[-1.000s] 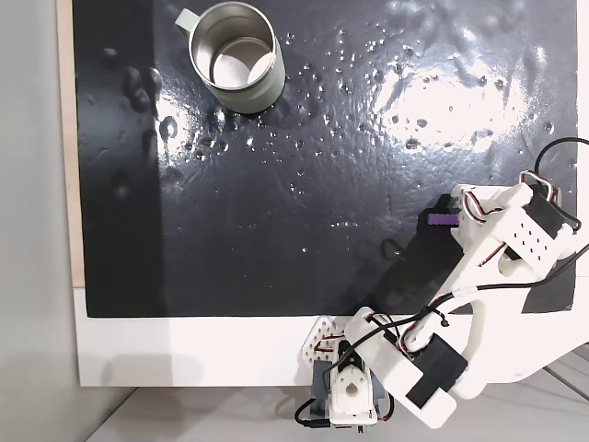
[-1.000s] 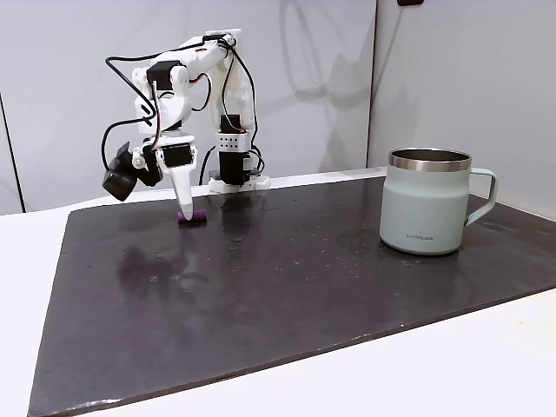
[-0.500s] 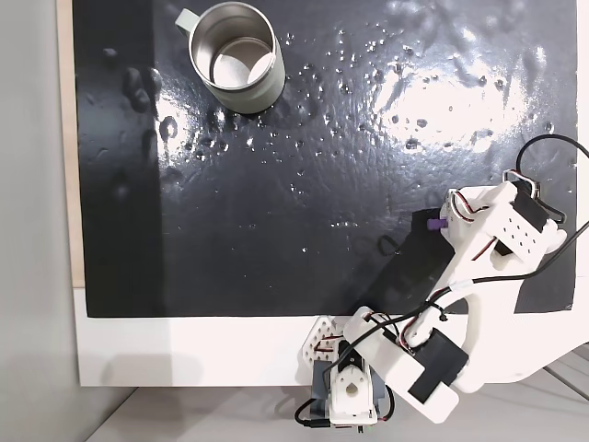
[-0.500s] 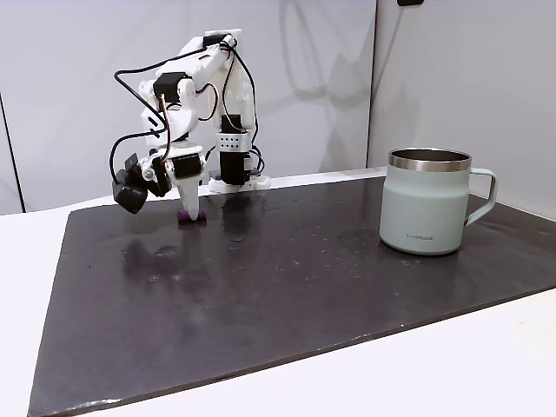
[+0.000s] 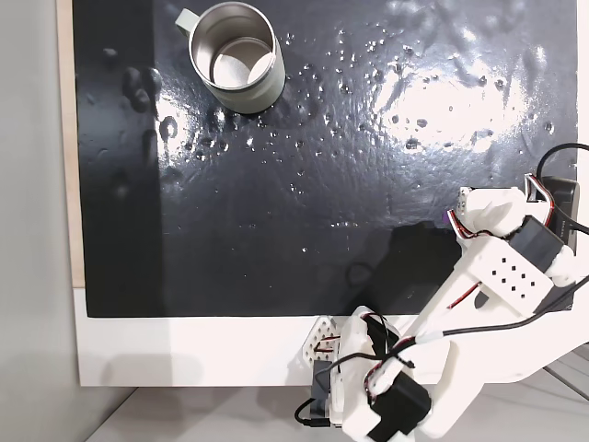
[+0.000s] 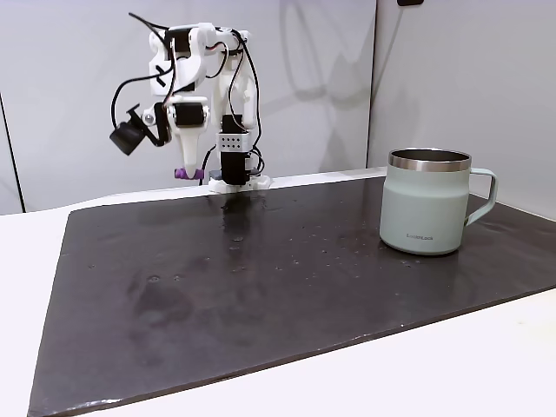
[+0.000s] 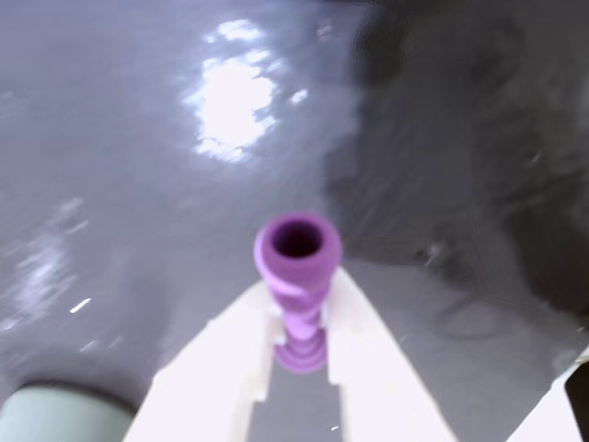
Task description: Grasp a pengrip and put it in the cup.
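While the pengrip [image 7: 296, 281] sits clamped between the two white fingers [image 7: 225, 368], its open purple end pokes out well past their tips, so the hold covers the lower ribbed part alone.

- Position: pengrip [image 6: 181, 174] held clear above the dark mat [image 6: 287, 287], over the mat's right part in the top-down fixed view [image 5: 447, 217].
- Risk, slip: rubbery tube gripped near one end; I judge a quick swing could tilt it or squeeze it out of the fingers.
- Risk, miss: the cup [image 5: 236, 57] has a narrow mouth next to the long carry; a release short of the rim [image 6: 429, 160] would bounce the tube off steel onto the mat.
- Risk, knock: a low approach could strike the cup wall and push it.
- Open room: bare mat between gripper [image 6: 184, 171] and cup, well apart, nothing in the path.
- Edges: cup stands near the mat's far corner; pale tabletop [image 6: 452, 365] borders the mat.
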Controlling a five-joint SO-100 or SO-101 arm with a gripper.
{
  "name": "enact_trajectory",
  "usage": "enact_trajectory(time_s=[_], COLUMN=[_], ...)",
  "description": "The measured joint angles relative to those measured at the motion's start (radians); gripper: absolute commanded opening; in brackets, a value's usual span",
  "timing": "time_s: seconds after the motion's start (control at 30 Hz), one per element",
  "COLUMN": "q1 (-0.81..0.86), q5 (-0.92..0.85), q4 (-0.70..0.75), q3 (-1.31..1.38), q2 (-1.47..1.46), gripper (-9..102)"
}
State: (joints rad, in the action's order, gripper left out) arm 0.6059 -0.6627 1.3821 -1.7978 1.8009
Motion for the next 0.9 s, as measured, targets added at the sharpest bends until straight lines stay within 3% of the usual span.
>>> enact_trajectory(time_s=[0.37,0.9], q1=[-0.121,-0.494], q5=[0.104,0.508], q4=[0.114,0.112], q3=[0.184,0.465], q2=[0.295,0.12], gripper=[0,0])
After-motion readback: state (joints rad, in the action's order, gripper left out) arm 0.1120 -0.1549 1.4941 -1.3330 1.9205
